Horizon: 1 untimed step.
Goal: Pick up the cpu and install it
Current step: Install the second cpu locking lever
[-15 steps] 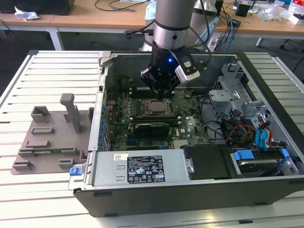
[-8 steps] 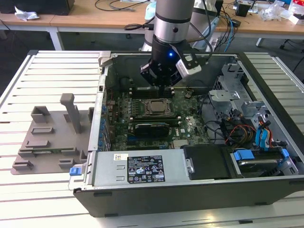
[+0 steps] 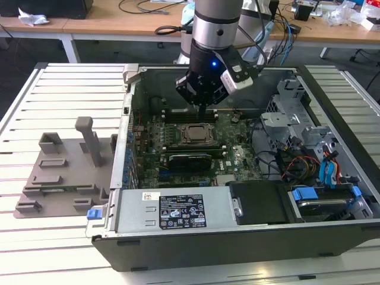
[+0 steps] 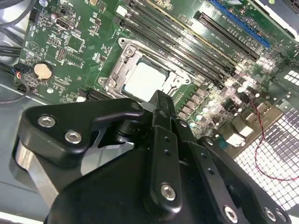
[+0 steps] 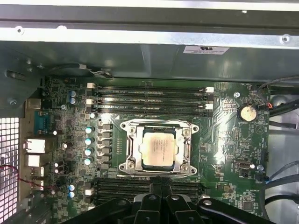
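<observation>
The cpu (image 3: 196, 133) (image 4: 147, 79) (image 5: 159, 148) lies flat inside the metal socket frame (image 5: 131, 161) on the green motherboard (image 5: 224, 140), its silver top facing up. My gripper (image 3: 205, 108) (image 4: 161, 100) (image 5: 158, 185) hangs a little above the board, just off the socket's edge beside the memory slots. Its black fingers (image 5: 152, 198) are pressed together and shut, with nothing between them. It is not touching the cpu.
The board sits in an open computer case (image 3: 178, 208) on a slatted white table. A drive cage (image 3: 291, 113) and coloured cables (image 3: 309, 163) fill the case's side on the exterior view's right. A grey plastic tray (image 3: 59, 172) stands on the exterior view's left.
</observation>
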{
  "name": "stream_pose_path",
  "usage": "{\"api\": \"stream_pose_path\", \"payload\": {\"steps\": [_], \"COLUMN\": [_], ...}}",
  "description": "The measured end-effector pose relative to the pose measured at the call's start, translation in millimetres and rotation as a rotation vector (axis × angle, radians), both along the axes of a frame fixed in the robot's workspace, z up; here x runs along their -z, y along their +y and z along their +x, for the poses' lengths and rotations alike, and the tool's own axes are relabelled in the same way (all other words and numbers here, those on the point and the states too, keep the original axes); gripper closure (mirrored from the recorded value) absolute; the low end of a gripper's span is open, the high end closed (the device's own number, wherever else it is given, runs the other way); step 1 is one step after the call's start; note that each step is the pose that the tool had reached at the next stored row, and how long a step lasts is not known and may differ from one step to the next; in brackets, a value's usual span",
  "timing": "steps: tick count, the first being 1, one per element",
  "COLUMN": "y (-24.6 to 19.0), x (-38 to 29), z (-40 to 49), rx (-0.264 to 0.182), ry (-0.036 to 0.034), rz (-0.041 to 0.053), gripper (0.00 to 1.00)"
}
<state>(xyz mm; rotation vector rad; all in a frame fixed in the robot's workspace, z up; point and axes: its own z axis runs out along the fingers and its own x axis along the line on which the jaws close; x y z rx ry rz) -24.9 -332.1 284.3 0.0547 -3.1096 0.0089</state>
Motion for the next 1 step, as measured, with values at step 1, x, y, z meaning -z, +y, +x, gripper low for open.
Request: {"api": "stream_pose_path", "payload": {"steps": [1], "y": [0.0], "x": [0.0], "z": [0.0], "rx": [0.0], "ry": [0.0], "rz": [0.0], "gripper": [0.89]}}
